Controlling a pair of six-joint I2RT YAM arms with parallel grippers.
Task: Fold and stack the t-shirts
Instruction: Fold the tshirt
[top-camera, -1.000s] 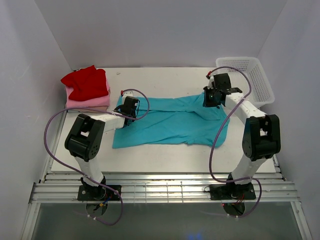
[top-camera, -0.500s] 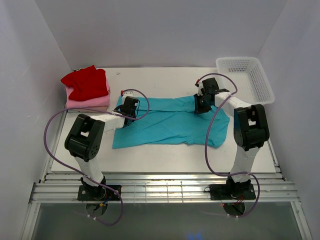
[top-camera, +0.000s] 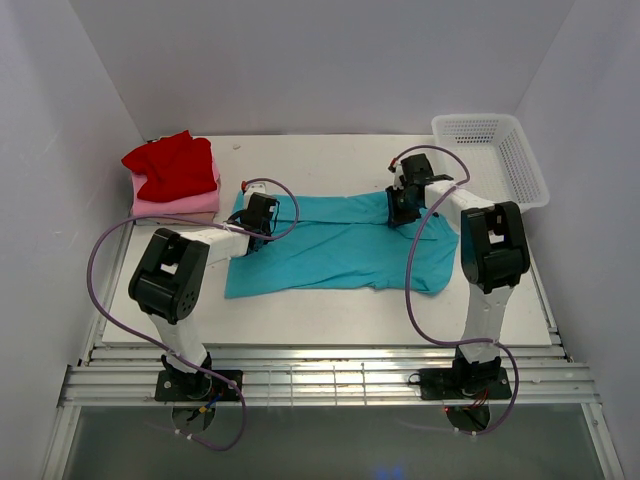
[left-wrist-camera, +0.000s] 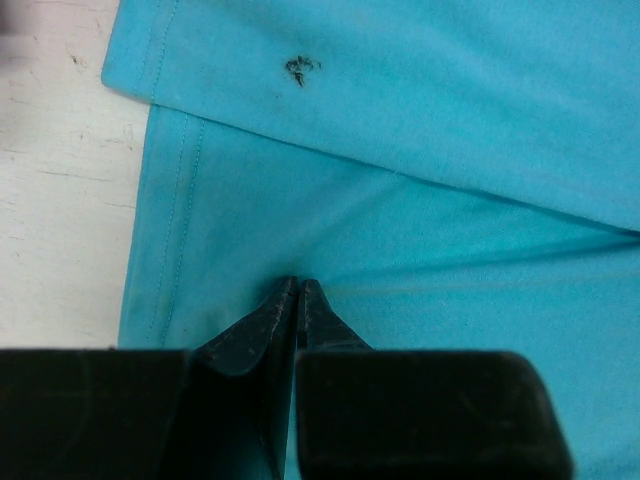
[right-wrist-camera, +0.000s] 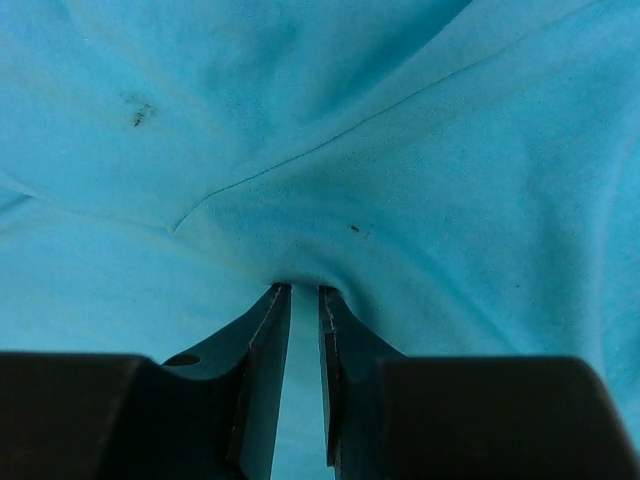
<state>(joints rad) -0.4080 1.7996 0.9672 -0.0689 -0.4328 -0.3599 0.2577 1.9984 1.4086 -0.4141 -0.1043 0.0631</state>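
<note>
The white table (top-camera: 330, 300), boxed in by plain white walls, carried a folded pile in the upper left of the overhead frame: a red t-shirt (top-camera: 172, 165) lying on a pink t-shirt (top-camera: 180, 205). A white mesh basket (top-camera: 480, 120) sat in the upper right corner.

The teal t-shirt (top-camera: 340, 245) lay spread across the middle of the table, its far long edge turned over toward the centre as a narrow band. My left gripper (top-camera: 262, 212) was at the shirt's left end, fingers pressed together on a small ridge of teal cloth. My right gripper (top-camera: 402, 205) was at the right end of that folded band. Its fingers stood a little apart, cloth puckered against their tips but, as far as I could see, not clamped.

I judged two shirts finished and stacked. The teal one had only its first lengthwise fold laid. The remaining folds, and the carry to the pile, were not yet done.
</note>
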